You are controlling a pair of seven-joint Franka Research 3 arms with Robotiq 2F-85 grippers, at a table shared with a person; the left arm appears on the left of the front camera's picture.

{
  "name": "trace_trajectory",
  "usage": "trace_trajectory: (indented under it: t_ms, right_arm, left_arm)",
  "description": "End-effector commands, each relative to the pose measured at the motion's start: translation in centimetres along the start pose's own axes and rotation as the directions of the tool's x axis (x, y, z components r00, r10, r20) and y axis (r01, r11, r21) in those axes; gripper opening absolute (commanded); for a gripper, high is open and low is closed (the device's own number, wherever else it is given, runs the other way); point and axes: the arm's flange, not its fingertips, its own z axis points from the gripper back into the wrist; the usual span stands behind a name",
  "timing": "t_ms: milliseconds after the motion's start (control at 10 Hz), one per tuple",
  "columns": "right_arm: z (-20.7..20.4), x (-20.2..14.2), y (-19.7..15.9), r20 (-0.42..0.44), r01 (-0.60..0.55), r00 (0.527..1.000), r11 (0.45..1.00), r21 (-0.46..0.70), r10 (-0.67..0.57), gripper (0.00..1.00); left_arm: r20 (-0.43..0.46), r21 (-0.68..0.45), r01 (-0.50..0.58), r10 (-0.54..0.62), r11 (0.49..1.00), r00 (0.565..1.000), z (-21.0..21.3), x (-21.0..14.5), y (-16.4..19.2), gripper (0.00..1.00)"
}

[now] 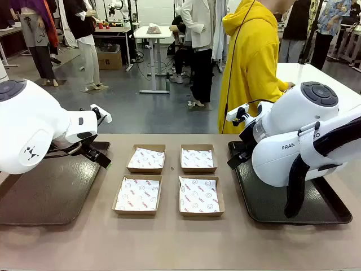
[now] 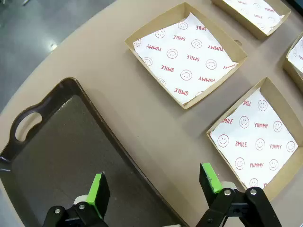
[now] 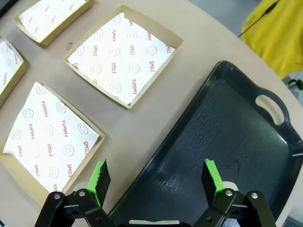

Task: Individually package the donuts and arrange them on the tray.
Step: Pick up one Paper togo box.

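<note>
The donuts are out of view. A dark brown tray (image 1: 34, 197) lies at the table's left and a black tray (image 1: 271, 200) at its right, both bare. My left gripper (image 2: 154, 177) hangs open over the inner edge of the brown tray (image 2: 57, 156), with nothing between its green pads. Above the inner edge of the black tray (image 3: 227, 132), my right gripper (image 3: 155, 169) is open too and holds nothing. In the front view the left gripper (image 1: 100, 158) and the right gripper (image 1: 240, 153) flank the middle of the table.
Several shallow cardboard boxes lined with printed paper sit between the trays, among them a far left box (image 1: 146, 158) and a near right box (image 1: 199, 196). A person in a yellow hoodie (image 1: 248, 68) stands at the far side.
</note>
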Motion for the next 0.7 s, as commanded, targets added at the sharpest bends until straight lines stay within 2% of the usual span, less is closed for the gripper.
trace_trajectory:
  t_ms: [0,600]
  right_arm:
    - [0.00,0.00,0.00,0.000,0.000,1.000,1.000,0.000,0.000,1.00]
    - [0.00,0.00,0.00,0.000,0.000,1.000,1.000,0.000,0.000,1.00]
  left_arm:
    - [0.000,0.000,0.000,0.000,1.000,1.000,0.00,0.00,-0.01,1.00]
    - [0.000,0.000,0.000,0.000,1.000,1.000,0.00,0.00,-0.01,1.00]
